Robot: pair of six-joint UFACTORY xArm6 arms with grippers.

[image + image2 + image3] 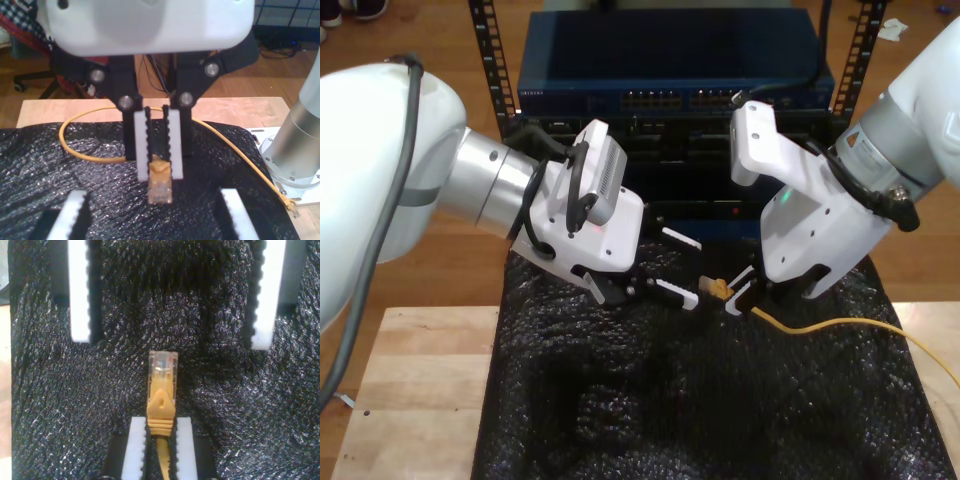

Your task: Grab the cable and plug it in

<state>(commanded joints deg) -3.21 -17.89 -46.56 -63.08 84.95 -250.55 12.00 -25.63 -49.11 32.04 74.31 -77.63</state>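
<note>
My second gripper (160,421) is shut on the yellow boot of the cable (161,405). The clear plug (162,364) sticks out past its fingertips. In the exterior view this gripper (735,298) is on the arm at the right, and the cable (840,326) trails off to the right over the mat. My first gripper (155,195) is open and faces the plug (160,191), with my second gripper (159,176) straight ahead of it. In the exterior view my first gripper (693,272) reaches in from the left, just short of the plug (716,288).
A black crinkled mat (620,400) covers the wooden table (410,400). Behind it stands a rack with a blue network switch (670,95) and its row of ports. The cable's other end (288,202) lies by a silver arm base (300,135).
</note>
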